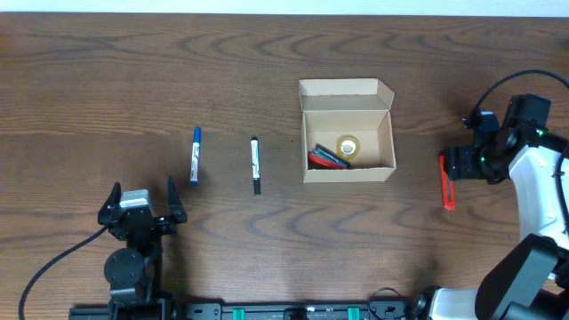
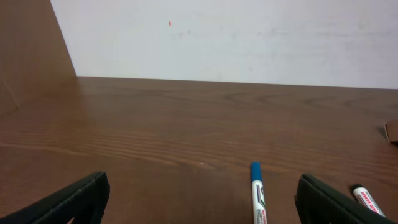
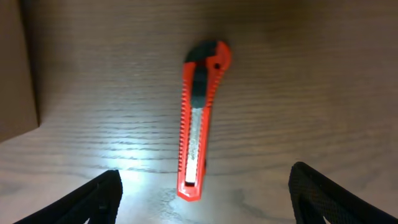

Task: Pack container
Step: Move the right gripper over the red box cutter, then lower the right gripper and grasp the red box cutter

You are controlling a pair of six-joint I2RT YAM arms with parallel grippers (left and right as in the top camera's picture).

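The container [image 1: 348, 169], an open tan cardboard box with its lid flap folded back, stands right of centre and holds a tape roll [image 1: 348, 148] and red and black items [image 1: 326, 160]. A blue marker [image 1: 195, 156] [image 2: 257, 194] and a black marker [image 1: 256, 165] [image 2: 369, 200] lie left of it. A red utility knife [image 1: 446, 183] [image 3: 199, 118] lies flat on the table to the right of the box. My right gripper [image 1: 455, 165] [image 3: 205, 200] hovers over the knife, open, its fingers [image 3: 88, 202] wide on either side and not touching it. My left gripper [image 1: 144, 191] [image 2: 202, 205] is open and empty, near the front edge.
The box's side wall [image 3: 15, 68] shows at the left of the right wrist view. A white wall [image 2: 236, 37] rises beyond the far table edge in the left wrist view. Bare wood stretches between the markers and the far edge.
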